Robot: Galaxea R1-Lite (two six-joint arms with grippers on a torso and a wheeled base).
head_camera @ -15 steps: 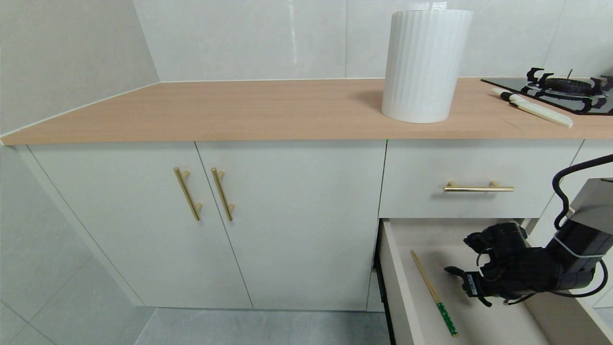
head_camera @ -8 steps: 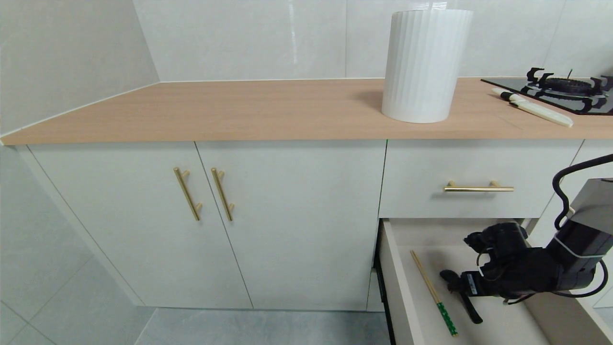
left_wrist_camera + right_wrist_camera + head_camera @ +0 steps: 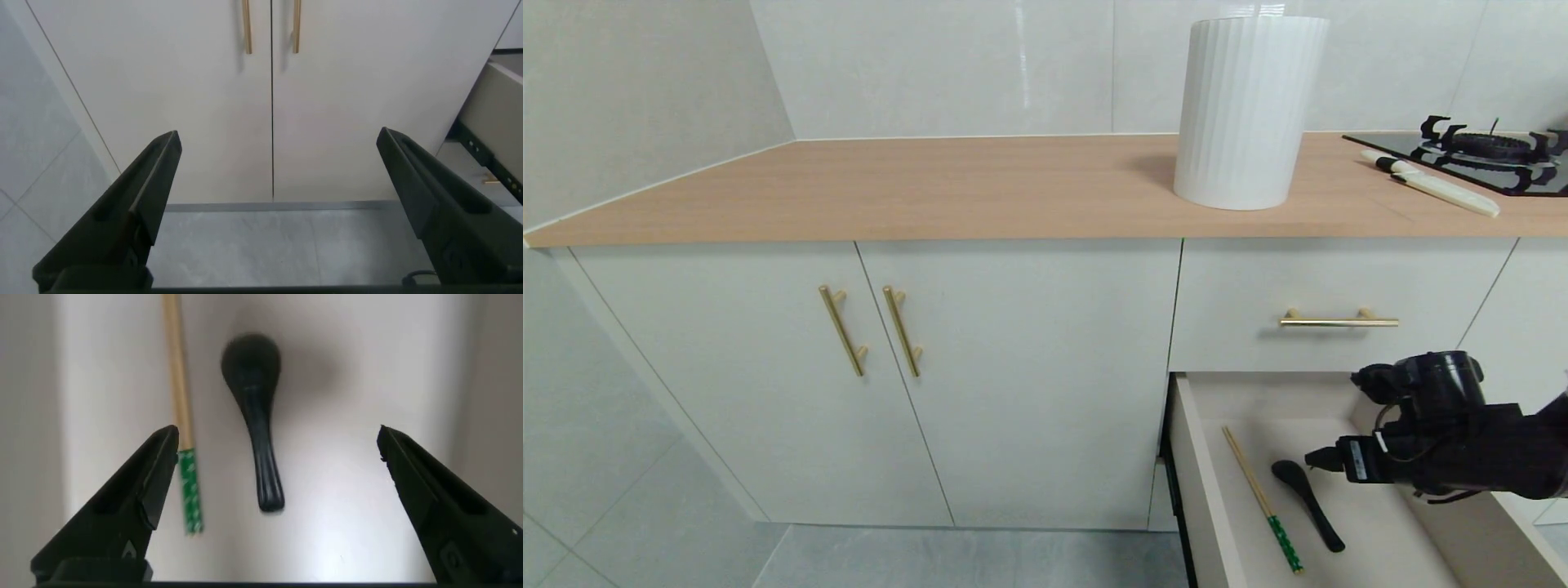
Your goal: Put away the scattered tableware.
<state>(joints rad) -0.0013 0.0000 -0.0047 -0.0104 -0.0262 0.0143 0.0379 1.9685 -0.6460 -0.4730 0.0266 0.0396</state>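
Note:
A black spoon (image 3: 1307,502) lies on the floor of the open lower drawer (image 3: 1201,474), beside a pair of wooden chopsticks (image 3: 1262,502) with green ends. The right wrist view looks straight down on the spoon (image 3: 257,416) and the chopsticks (image 3: 181,416). My right gripper (image 3: 1327,460) hangs above the drawer, just right of the spoon, open with nothing between its fingers (image 3: 143,506). My left gripper (image 3: 274,212) is open and empty, low in front of the closed cabinet doors (image 3: 270,90).
On the wooden countertop (image 3: 931,188) stand a tall white ribbed container (image 3: 1245,110) and a knife with a white blade (image 3: 1429,184), next to a gas stove (image 3: 1490,151). The upper drawer (image 3: 1339,302) with its gold handle is closed.
My right gripper let go of the black spoon, which now lies in the drawer. It then rose and drew back to the right.

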